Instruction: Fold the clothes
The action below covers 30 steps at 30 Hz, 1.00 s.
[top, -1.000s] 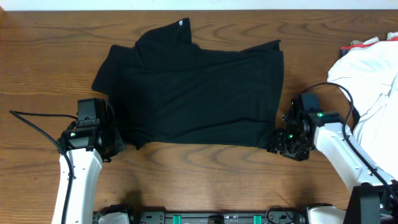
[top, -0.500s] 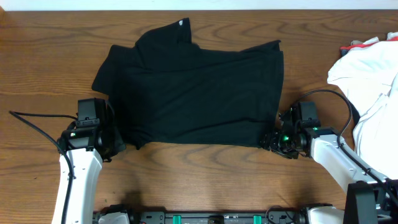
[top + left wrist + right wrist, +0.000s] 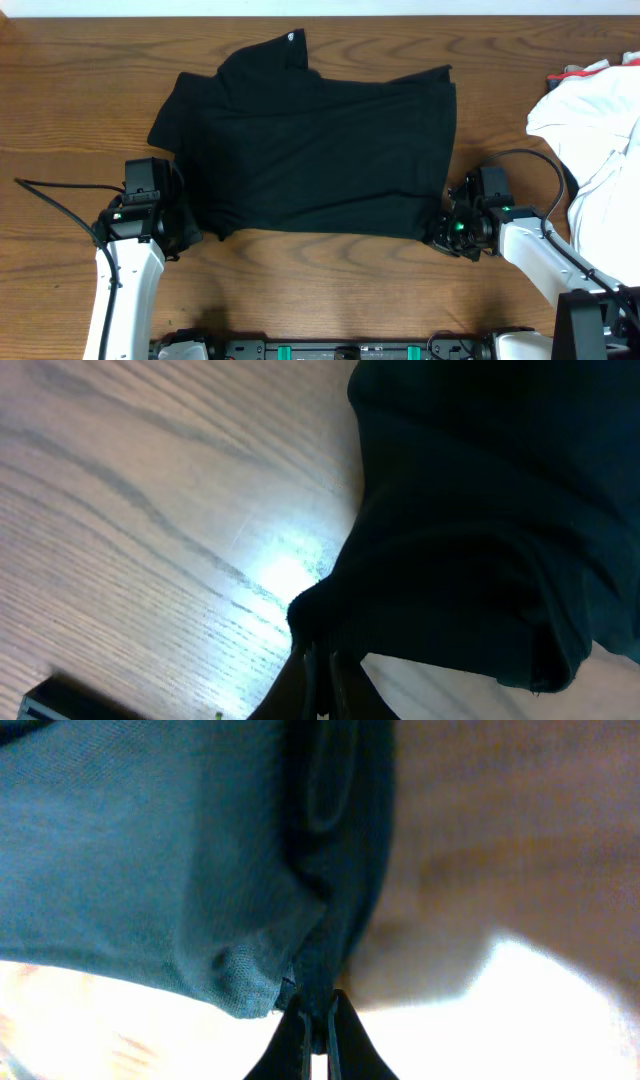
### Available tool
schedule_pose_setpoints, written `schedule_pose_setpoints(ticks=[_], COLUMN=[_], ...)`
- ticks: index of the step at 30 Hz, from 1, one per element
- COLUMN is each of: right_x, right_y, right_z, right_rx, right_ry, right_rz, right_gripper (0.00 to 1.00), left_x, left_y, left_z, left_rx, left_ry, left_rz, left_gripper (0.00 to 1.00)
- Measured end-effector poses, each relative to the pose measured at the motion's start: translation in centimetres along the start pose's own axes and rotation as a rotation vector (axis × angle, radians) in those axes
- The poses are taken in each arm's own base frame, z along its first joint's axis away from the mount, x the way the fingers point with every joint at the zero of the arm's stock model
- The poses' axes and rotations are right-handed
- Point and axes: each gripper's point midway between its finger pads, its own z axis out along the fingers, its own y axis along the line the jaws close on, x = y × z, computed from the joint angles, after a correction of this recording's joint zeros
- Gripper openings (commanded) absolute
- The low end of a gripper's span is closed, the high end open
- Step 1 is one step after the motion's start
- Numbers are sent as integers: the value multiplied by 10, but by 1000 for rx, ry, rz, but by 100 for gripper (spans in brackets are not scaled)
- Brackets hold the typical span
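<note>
Pinching stage of a fold, judged from the layout. The black shirt [image 3: 320, 150] lies flat on the counter [image 3: 80, 100], midway between the two arms, with its collar [image 3: 292, 42] at the far edge. Overlapping layers show along its left side and at its far right corner, so some of the cloth looks turned in already; how many folds are done cannot be told. The outline is a broad, uneven rectangle, not a compact packet, so I judge the task well short of finished. The left hand [image 3: 192, 233] is pressed together on the near left corner, and the left wrist view shows the cloth bunched at its fingertips. The right hand [image 3: 440, 232] is pinching the near right corner, with the hem caught between its fingers in the right wrist view. Both near corners are held and only the left one is lifted yet. What is left: carry the near edge over toward the collar, then flatten. The white cloth heap [image 3: 600, 130] lies apart at the right and plays no part.
</note>
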Motion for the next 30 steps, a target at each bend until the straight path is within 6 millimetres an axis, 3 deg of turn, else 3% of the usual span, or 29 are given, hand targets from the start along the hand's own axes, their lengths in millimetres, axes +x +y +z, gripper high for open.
schedule_pose_setpoints(ticks=[5,9,16,21,25,30], right_x=[20,29,21,24,15,-15], right_y=[-12,-22,-21,-20,-7,29], right_z=[-13,-36,-69,-73,-74,-82], right_rx=[65,137,155,147,87,-73], right_ry=[40,1,-172,-182,-213,-330], right_rz=[-2,-6,-35,-39,-59,-113], right_gripper=[1,1,1,1,1,2], left_x=[11,7,4,10,4,-18], left_y=[5,9,12,14,15,8], left_z=[-6,-21,-37,-37,-37,-38], left_rx=[-17,-11,2,-6,-15,17], left_ry=[49,24,-19,2,-24,-110], left_rz=[8,-8,-22,-18,-22,-39], left_gripper=[6,6,6,6,6,6])
